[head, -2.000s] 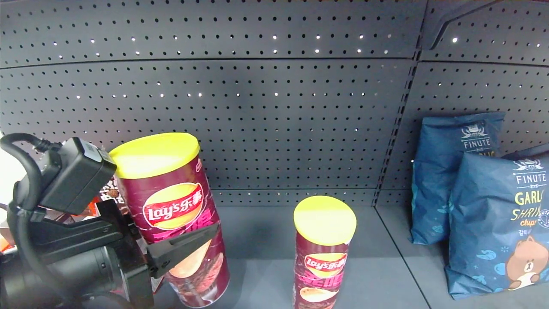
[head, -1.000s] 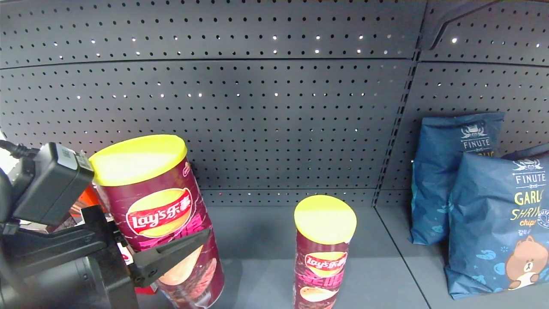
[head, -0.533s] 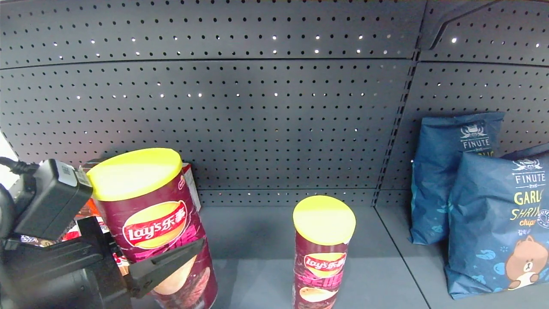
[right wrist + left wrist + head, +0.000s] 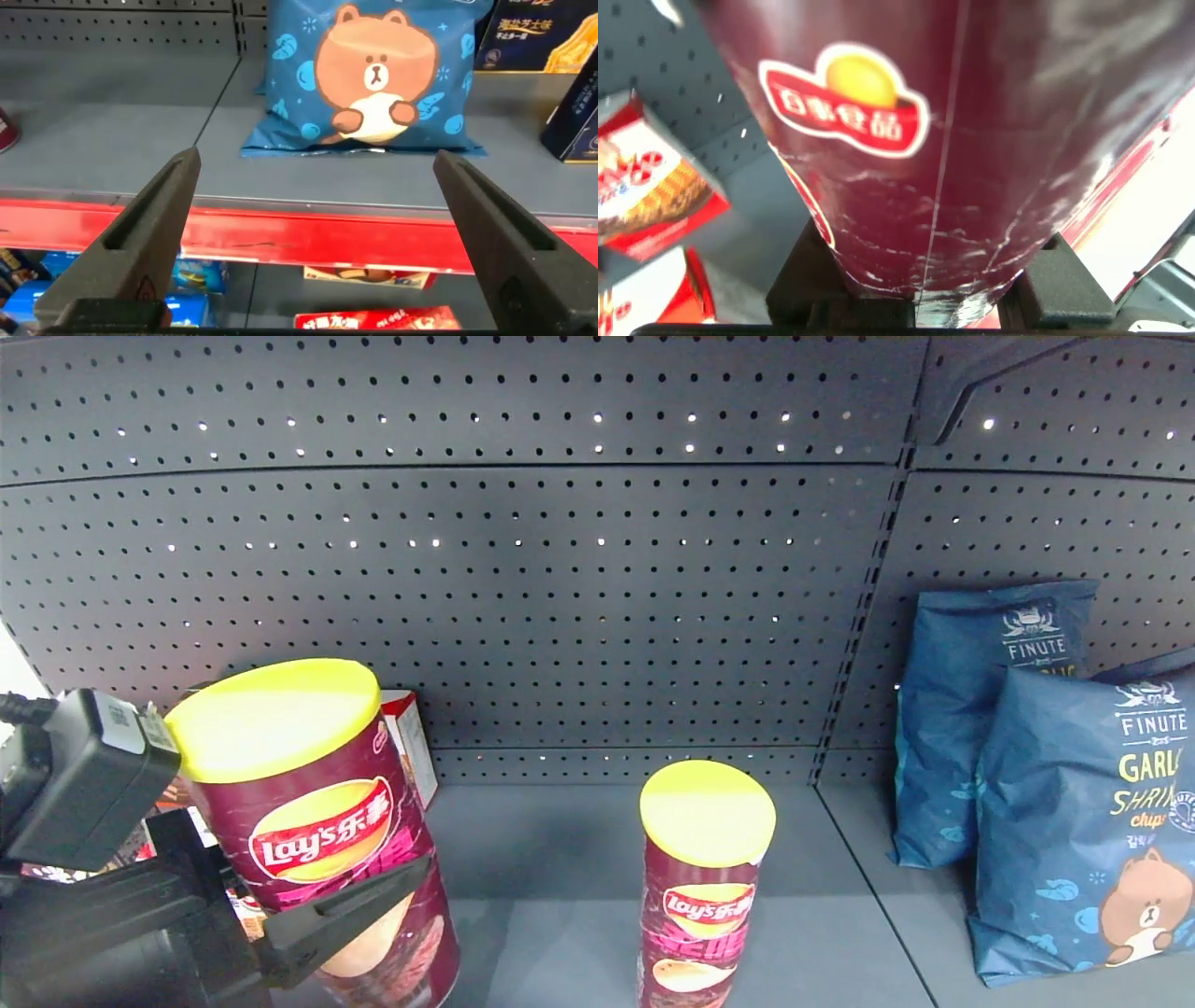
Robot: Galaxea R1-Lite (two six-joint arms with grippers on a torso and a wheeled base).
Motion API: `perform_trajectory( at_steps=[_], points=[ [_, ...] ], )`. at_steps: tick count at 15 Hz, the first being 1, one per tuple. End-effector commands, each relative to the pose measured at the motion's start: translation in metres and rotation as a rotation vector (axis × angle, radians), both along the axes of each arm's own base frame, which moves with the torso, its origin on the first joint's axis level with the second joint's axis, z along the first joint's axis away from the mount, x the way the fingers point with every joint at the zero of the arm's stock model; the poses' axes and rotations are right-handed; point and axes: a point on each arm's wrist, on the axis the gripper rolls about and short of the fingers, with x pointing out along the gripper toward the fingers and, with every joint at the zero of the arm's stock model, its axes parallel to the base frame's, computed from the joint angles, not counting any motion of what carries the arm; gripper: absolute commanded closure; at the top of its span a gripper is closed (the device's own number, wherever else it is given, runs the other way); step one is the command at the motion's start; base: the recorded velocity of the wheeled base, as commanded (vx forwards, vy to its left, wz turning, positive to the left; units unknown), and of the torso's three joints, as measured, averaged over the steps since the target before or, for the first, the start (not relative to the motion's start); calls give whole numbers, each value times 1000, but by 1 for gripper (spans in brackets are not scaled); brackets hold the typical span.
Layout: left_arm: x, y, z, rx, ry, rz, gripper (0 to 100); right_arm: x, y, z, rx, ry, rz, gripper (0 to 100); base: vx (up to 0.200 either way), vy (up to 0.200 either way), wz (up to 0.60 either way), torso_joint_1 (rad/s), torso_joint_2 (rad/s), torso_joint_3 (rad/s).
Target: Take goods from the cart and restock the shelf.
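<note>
- 2 chip cans in shot: the held can point(image 4: 308, 803) is far left, upright, clamped in L claw point(image 4: 317, 896) low over the shelf point(image 4: 560, 859); can't tell if its base touches.
- Red box point(image 4: 408, 742) just behind it, by the back panel.
- 2nd can point(image 4: 702, 887) stands free mid-shelf.
- Blue snack bags point(image 4: 1083, 821) at rt.
- R claw point(image 4: 318, 168) spread wide, holding nothing, facing a bear bag point(image 4: 374, 75).

The chip canister point(image 4: 299, 803) sits between the fingers of the left gripper point(image 4: 336, 873). A box point(image 4: 411, 751) stands just behind it, at the pegboard panel point(image 4: 597, 616). On the shelf point(image 4: 560, 859), right of the gripper, stands a second chip canister point(image 4: 707, 896). Well farther right, a front snack bag point(image 4: 1083, 821) overlaps a rear snack bag point(image 4: 980, 709).
</note>
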Motion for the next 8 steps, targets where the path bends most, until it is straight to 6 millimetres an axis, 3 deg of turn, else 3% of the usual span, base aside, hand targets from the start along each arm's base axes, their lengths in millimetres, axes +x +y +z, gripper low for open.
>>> perform_trajectory(
  at_steps=[1,5,8],
  points=[
    [7,-6,5,-3,3,-16,100,-1,0,0,0,-12,2,0,0,0,0,0,0,0],
    [34,-28,17,-29,15,-128,100,-1,0,0,0,-12,2,0,0,0,0,0,0,0],
    [62,-36,6,-39,71,-240,100,-1,0,0,0,-12,2,0,0,0,0,0,0,0]
  ],
)
